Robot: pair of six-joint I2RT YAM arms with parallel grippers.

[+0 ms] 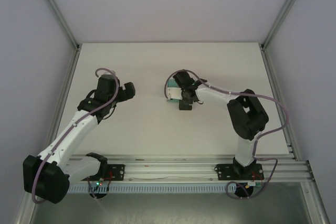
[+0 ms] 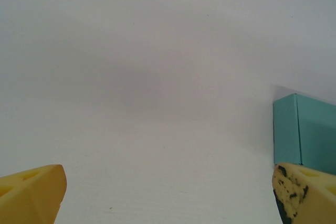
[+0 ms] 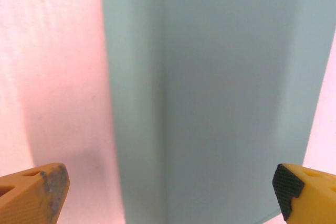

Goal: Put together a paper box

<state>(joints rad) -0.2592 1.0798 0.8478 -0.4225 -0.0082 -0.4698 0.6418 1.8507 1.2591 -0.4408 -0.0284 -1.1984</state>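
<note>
A teal-green paper box (image 1: 171, 101) lies near the middle of the white table (image 1: 157, 135), folded into a plain rectangular shape, as 2 robot arms work from the near edge. Seen from above, the right gripper (image 1: 186, 101) hangs directly over the box and covers most of it, leaving a teal strip showing at its left side.

The right wrist camera looks down on the box (image 3: 220, 103) from close range. 2 smooth faces meet at a crease running away from the lens, and the 2 yellow fingertips (image 3: 37, 195) are spread wide at either side of it. The left tip is clear of the card. Whether the right tip touches it cannot be told. The faces turned to the cameras are shut, so the inside of the box is hidden.

The left gripper (image 1: 127, 90) stands well apart to the left of the box, fingers (image 2: 31, 192) spread wide over bare table. From its wrist camera, 1 corner of the box (image 2: 307, 132) shows at the right edge.
</note>
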